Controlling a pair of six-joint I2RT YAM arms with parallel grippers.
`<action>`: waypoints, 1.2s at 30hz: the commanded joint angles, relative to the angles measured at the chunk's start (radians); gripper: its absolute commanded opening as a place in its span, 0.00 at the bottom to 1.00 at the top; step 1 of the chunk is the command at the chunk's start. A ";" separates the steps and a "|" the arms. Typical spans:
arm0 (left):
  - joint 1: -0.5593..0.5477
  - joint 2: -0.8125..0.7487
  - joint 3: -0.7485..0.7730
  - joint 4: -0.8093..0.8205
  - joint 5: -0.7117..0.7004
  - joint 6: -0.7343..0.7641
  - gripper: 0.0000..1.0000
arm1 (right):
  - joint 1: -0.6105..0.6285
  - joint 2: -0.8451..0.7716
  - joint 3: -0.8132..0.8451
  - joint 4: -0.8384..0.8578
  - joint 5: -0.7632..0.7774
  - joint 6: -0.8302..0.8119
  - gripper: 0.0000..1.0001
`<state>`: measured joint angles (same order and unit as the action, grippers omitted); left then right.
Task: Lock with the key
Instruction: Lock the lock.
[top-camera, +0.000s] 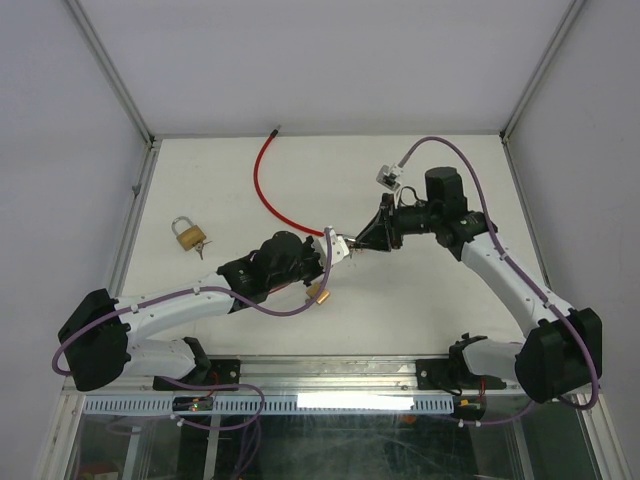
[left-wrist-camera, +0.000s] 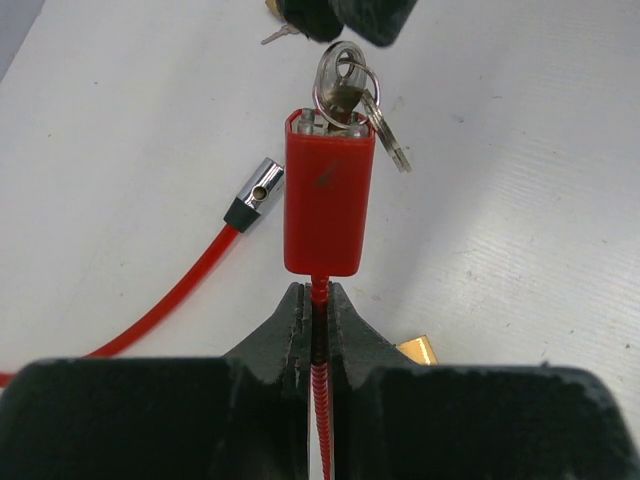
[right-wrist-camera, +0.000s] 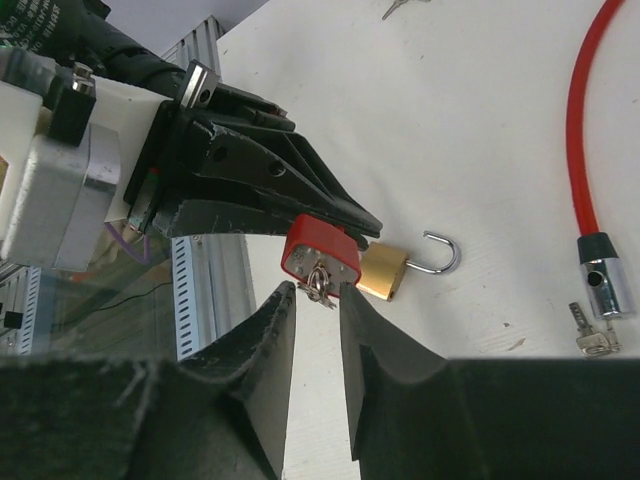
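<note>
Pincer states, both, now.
Left pincer: closed on the red cable, just below the lock body.
Right pincer: open, straddling the key.

Left jaws clamped (right jaws slightly parted)

Lock body (left-wrist-camera: 323, 200), on its cable (left-wrist-camera: 190, 268), sits between left hand (left-wrist-camera: 318, 295) and right hand (right-wrist-camera: 318, 292).

My left gripper (top-camera: 332, 250) and right gripper (top-camera: 352, 243) face almost tip to tip. A red cable (top-camera: 262, 185) on the table runs from near my left jaws, curving away beyond them. A brass padlock (top-camera: 185, 233) lies well left of them; a smaller brass lock (top-camera: 320, 295) sits just in front.
</note>
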<state>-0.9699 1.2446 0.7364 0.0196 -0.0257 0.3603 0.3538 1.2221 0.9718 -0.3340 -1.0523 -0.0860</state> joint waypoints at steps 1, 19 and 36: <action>-0.013 -0.007 0.044 0.048 0.001 0.023 0.00 | 0.029 0.013 0.044 0.014 0.017 0.030 0.25; -0.018 -0.018 0.028 0.051 -0.118 0.099 0.00 | 0.045 0.129 0.086 -0.070 0.037 0.160 0.00; -0.033 0.038 0.003 0.066 -0.245 0.176 0.00 | -0.026 0.295 0.119 -0.007 -0.166 0.460 0.11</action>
<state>-0.9939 1.3056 0.7361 -0.0227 -0.2405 0.5060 0.3649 1.5558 1.0992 -0.4419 -1.1107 0.2485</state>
